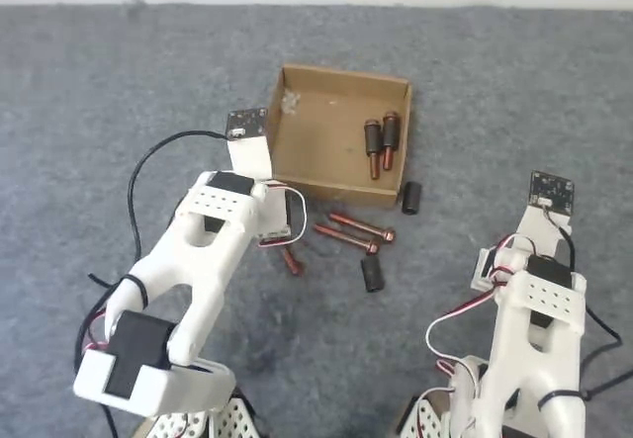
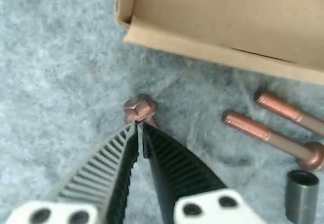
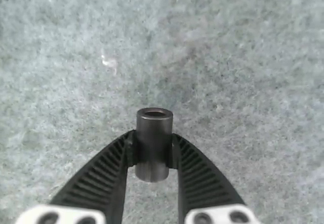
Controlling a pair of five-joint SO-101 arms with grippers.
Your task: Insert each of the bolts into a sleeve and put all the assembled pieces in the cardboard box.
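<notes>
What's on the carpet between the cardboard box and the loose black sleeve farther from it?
A copper bolt and a second bolt lie side by side between the cardboard box and that sleeve, as the high view shows.

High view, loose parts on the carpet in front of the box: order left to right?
lone bolt → two loose bolts lying side by side → sleeve by the box corner. The lower sleeve lies just below the pair's right ends, so it is left out.
</notes>
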